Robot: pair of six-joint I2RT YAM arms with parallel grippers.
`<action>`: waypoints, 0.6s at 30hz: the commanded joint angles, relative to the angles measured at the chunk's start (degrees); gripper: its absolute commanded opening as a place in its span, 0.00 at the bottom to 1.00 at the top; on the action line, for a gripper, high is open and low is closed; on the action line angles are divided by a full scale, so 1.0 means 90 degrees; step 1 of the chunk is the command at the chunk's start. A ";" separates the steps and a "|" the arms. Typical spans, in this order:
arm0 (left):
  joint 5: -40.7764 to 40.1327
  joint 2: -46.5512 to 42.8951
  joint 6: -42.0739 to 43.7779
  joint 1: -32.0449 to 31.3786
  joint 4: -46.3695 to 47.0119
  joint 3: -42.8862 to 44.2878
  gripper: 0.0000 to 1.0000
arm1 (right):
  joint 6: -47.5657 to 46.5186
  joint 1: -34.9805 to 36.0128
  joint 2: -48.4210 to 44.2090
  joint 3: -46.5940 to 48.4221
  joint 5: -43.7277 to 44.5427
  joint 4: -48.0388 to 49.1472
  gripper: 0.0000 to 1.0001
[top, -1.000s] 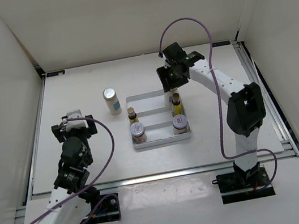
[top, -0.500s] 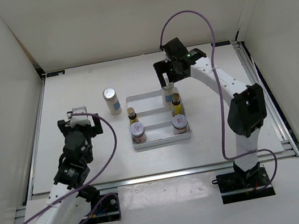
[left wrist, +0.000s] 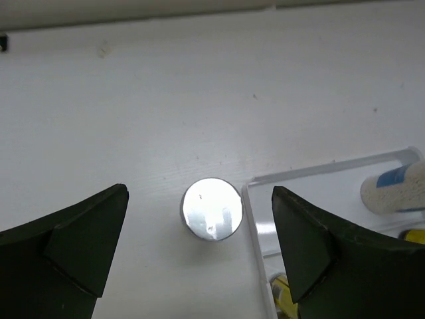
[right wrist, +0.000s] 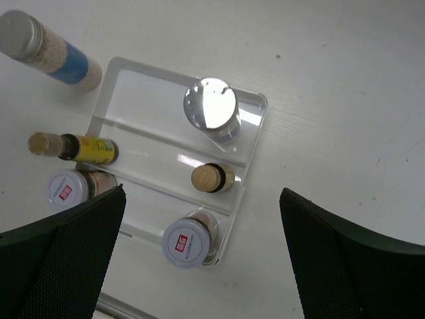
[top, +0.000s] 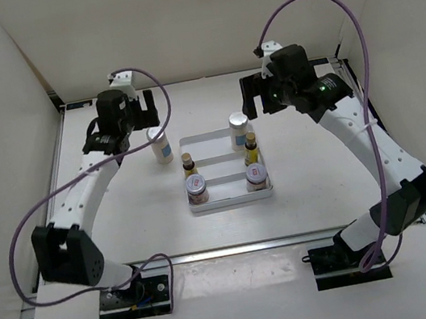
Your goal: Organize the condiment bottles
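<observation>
The left gripper [top: 156, 110] hangs with jaws spread wide above a white silver-capped bottle [left wrist: 211, 208], just left of the tray [top: 232, 202] at frame centre. The right gripper [top: 259, 101], at upper right, likewise gapes empty.

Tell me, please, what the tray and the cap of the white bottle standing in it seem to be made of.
Tray: probably clear or whitish plastic, glossy; the table seems to show through its floor, and glints lie on its ribs.
Cap: metal or metallised plastic, mirror-polished; its flat top reflects the light brightly. The look cannot settle which.
</observation>
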 commanded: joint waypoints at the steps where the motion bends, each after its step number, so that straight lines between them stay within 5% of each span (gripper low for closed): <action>1: 0.0922 0.0502 -0.0238 0.0090 -0.0433 0.0237 1.00 | 0.0019 -0.0026 -0.0239 -0.0333 -0.0270 -0.0129 1.00; 12: 0.1197 0.1821 -0.0365 0.0090 -0.0110 0.0510 1.00 | -0.0040 -0.0339 -0.0806 -0.0821 -0.0495 -0.0246 1.00; 17: 0.1197 0.2231 -0.0365 0.0090 -0.0393 0.0657 0.75 | -0.0040 -0.0339 -0.0874 -0.0880 -0.0641 -0.0246 1.00; 18: 0.1197 0.2232 -0.0365 0.0090 -0.0480 0.0715 0.58 | -0.0040 -0.0339 -0.0874 -0.0880 -0.0641 -0.0304 1.00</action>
